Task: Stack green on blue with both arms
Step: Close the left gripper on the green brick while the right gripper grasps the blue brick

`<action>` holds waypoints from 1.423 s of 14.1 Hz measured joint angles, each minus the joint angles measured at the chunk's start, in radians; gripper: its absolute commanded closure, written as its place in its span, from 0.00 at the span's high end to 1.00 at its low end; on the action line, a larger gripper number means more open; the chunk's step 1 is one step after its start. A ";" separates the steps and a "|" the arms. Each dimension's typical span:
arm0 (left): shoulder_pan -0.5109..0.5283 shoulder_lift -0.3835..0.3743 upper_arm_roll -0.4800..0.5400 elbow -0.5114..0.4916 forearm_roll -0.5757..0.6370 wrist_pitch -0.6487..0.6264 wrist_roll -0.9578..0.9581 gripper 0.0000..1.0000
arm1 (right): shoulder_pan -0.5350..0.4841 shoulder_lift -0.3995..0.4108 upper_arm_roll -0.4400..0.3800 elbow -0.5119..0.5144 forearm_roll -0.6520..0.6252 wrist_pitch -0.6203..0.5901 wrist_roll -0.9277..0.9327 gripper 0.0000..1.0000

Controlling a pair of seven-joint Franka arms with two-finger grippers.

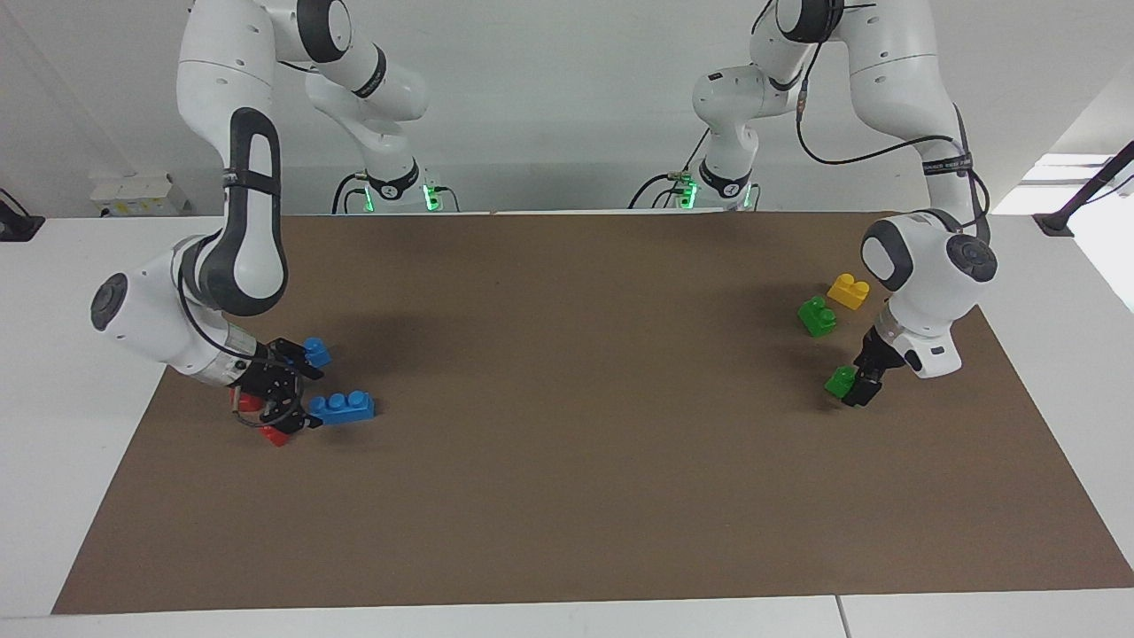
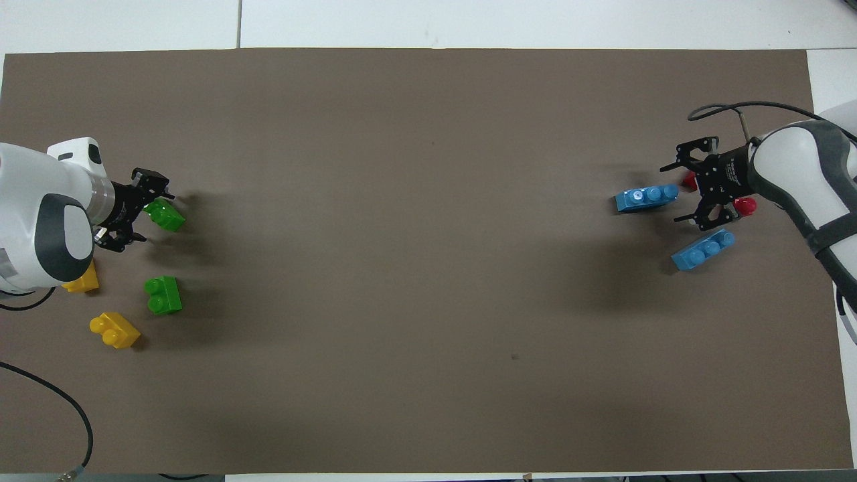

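Green brick (image 2: 164,215) | left claw (image 2: 144,213) spread, low, straddling it | right claw (image 2: 689,189) spread, low beside blue brick (image 2: 646,198)

From the facing camera, the right gripper (image 1: 297,390) hides most of one blue brick (image 1: 315,352) and both red bricks (image 1: 276,436). From overhead, the left arm's wrist (image 2: 40,231) covers much of a yellow brick (image 2: 84,281) near the mat's edge. The left gripper (image 1: 861,387) masks part of the green brick (image 1: 839,381).

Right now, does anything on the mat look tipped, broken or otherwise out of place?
Nothing stands out. The small green, yellow, red and long blue plastic toy bricks all sit studs-up and unstacked on the brown mat, and no brick looks damaged.
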 measured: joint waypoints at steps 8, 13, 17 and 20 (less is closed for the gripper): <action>0.000 0.013 -0.001 0.036 0.000 -0.001 -0.001 0.98 | -0.015 0.003 0.001 -0.036 0.022 0.057 -0.040 0.96; 0.000 0.028 0.000 0.047 0.000 -0.002 -0.002 0.90 | -0.006 0.014 0.005 -0.038 0.039 0.099 -0.040 0.96; 0.000 0.029 0.000 0.053 0.000 -0.007 -0.002 0.76 | -0.004 0.028 0.006 -0.038 0.040 0.115 -0.040 0.88; 0.000 0.029 0.000 0.053 0.000 -0.008 -0.002 0.61 | 0.000 0.028 0.008 -0.038 0.040 0.116 -0.040 0.61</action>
